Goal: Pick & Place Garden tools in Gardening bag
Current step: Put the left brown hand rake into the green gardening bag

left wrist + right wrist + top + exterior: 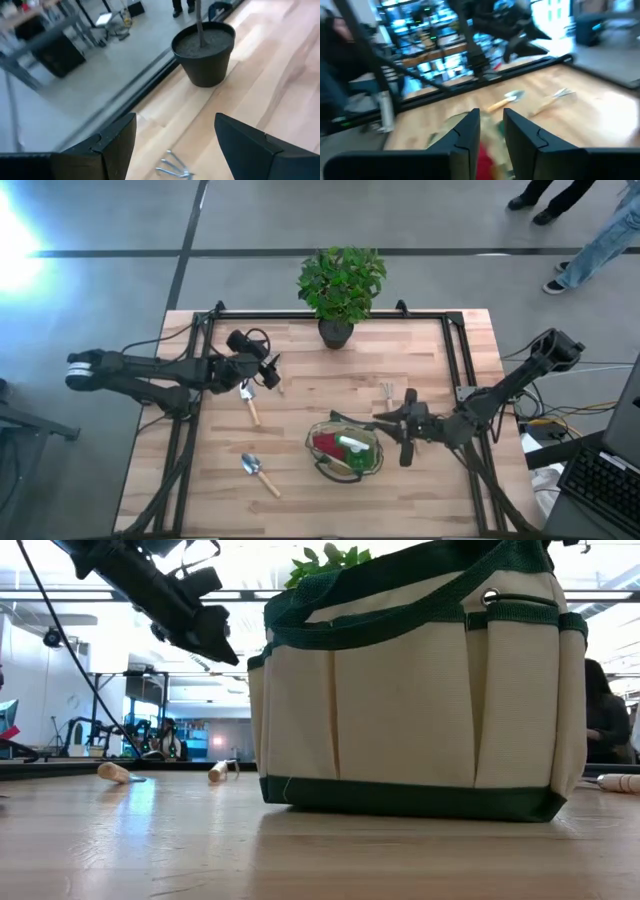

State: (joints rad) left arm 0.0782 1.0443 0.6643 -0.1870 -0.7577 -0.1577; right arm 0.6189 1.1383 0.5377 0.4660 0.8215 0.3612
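Fork [249, 402] under my left gripper [268, 373], fingers spread: light, stiff, best gripped mid-handle; right fingers I cannot tell.

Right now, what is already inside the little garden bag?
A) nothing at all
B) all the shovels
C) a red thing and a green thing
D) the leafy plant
C: the high view looks down into the bag and shows a red piece and a green piece inside, while the trowel lies on the table outside it.
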